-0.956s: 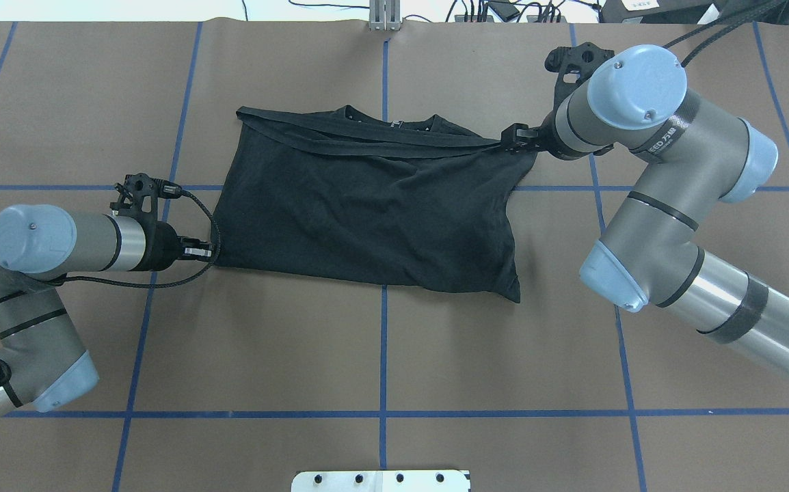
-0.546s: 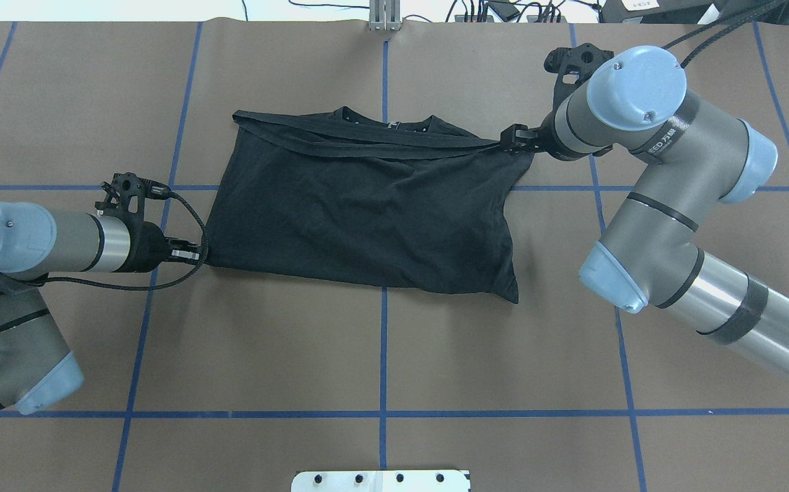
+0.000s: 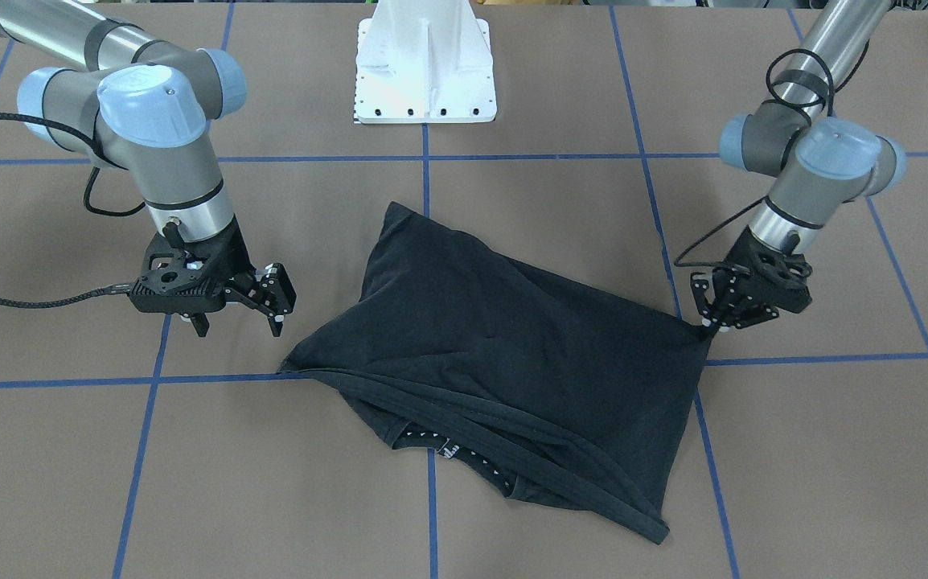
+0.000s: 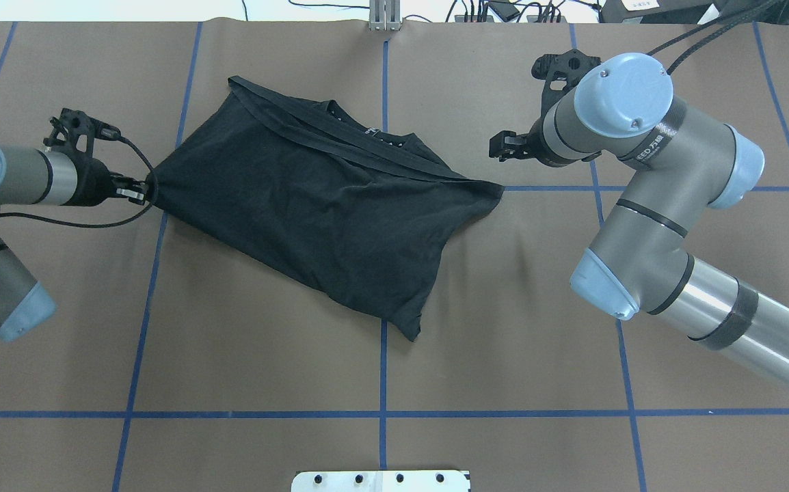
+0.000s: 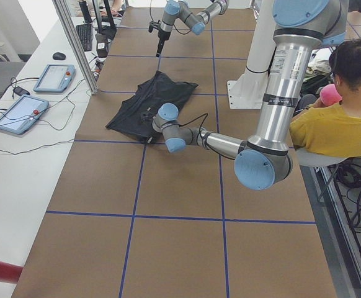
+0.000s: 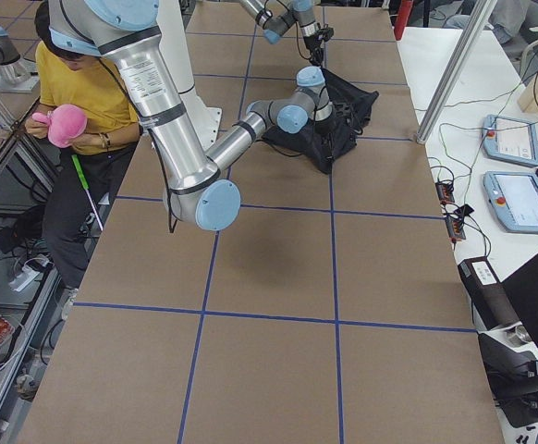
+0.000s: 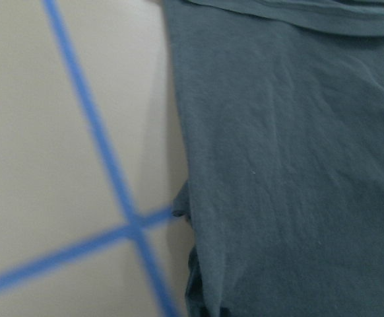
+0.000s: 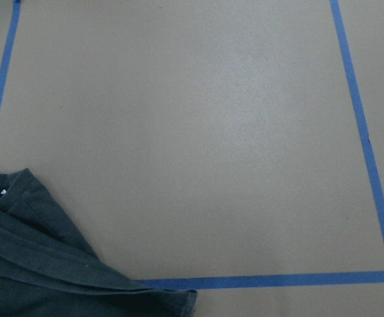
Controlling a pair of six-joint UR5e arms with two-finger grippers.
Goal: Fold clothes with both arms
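Note:
The black T-shirt [image 4: 319, 205] lies crumpled and skewed on the brown table, plain side up, with its collar [image 3: 440, 444] toward the far edge. My left gripper [image 4: 140, 191] is shut on the shirt's left corner, seen at the right of the front-facing view [image 3: 709, 323]. Cloth [image 7: 291, 172] fills most of the left wrist view. My right gripper [image 4: 498, 147] hangs open and empty above the table, a short way beyond the shirt's right corner [image 4: 493, 191]. In the front-facing view its fingers [image 3: 277, 301] stand spread apart. The right wrist view catches only a corner of the shirt [image 8: 60, 277].
Blue tape lines [image 4: 383, 383] grid the brown table. The white mounting pedestal [image 3: 424, 64] stands at the robot's side. A seated person [image 5: 335, 124] in yellow is beside the table, and tablets [image 5: 19, 112] lie on a side bench.
The right gripper stayed open and barely moved. The left gripper pulled its corner left and toward the far edge, swinging the whole shirt round.

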